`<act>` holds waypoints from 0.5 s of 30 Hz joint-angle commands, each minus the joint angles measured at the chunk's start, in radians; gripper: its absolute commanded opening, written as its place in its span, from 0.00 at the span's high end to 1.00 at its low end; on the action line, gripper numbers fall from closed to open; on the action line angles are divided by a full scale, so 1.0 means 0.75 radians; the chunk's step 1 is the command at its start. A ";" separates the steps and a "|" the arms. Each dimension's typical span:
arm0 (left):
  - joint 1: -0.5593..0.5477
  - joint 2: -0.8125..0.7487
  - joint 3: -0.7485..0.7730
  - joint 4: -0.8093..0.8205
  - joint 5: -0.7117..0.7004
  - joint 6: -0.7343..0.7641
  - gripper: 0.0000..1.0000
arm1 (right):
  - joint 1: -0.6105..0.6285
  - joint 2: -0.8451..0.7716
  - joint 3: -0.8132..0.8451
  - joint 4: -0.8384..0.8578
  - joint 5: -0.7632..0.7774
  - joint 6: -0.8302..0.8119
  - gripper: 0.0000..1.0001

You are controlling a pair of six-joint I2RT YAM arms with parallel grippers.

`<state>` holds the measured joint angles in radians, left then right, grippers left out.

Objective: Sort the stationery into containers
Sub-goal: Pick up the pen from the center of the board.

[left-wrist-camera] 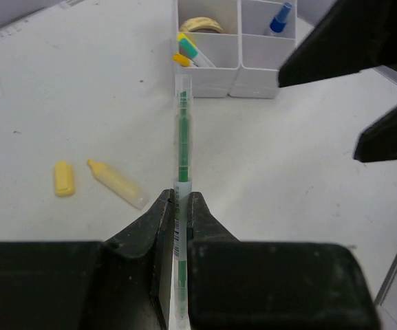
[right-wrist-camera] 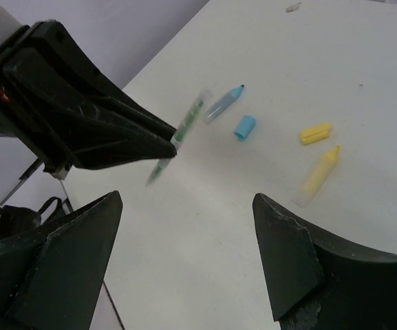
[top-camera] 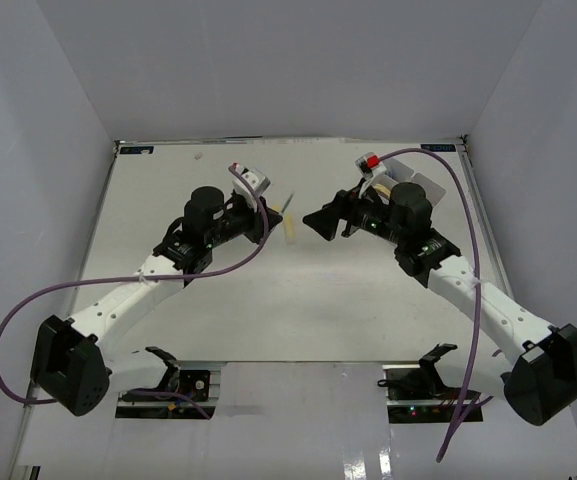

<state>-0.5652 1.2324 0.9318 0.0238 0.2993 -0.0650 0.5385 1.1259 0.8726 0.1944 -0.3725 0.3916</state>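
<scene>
White table (top-camera: 298, 320) lies under everything, and both of your arms reach over it toward the far side. Your left arm (top-camera: 118, 305) stretches forward and inward. Your right arm (top-camera: 478, 290) bends inward from the other side, so the two grippers face each other near the middle.

The tray (left-wrist-camera: 253, 82) stands beyond the left gripper (left-wrist-camera: 179, 199) (its compartments already hold a tan ring (left-wrist-camera: 201, 25), some markers (left-wrist-camera: 195, 51) and a blue-capped item (left-wrist-camera: 279, 19)).

The left gripper is clamped on the green pen (left-wrist-camera: 182, 130) near its middle, so the pen sticks out on both sides of the fingers and points at the tray. I judge that the pen is lifted off the table. The right gripper (right-wrist-camera: 184, 206) has its fingers wide apart and holds nothing.

So the step in hand is carrying this pen. Next you need to bring the right gripper in, close it on the pen, and let go with the left only when the right one holds it.

On the table wait a yellow marker (left-wrist-camera: 119, 184), a yellow cap (left-wrist-camera: 63, 179), a blue pen (right-wrist-camera: 224, 103) and a blue cap (right-wrist-camera: 245, 126).
</scene>
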 commanded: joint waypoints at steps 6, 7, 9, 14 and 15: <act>-0.005 -0.181 -0.168 0.166 0.204 0.066 0.91 | 0.139 0.161 0.233 0.117 -0.007 0.112 0.19; -0.005 -0.189 -0.191 0.195 0.212 0.060 0.91 | 0.147 0.192 0.260 0.115 -0.004 0.118 0.20; -0.005 -0.205 -0.209 0.218 0.225 0.040 0.91 | 0.170 0.219 0.278 0.121 0.004 0.140 0.22; -0.007 -0.238 -0.234 0.244 0.258 0.017 0.91 | 0.217 0.294 0.330 0.109 0.032 0.149 0.29; -0.007 -0.246 -0.240 0.250 0.258 0.015 0.91 | 0.223 0.303 0.334 0.107 0.043 0.151 0.31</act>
<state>-0.5663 1.0939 0.7650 0.1600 0.4568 -0.0444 0.6884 1.3396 1.0740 0.2424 -0.3637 0.4892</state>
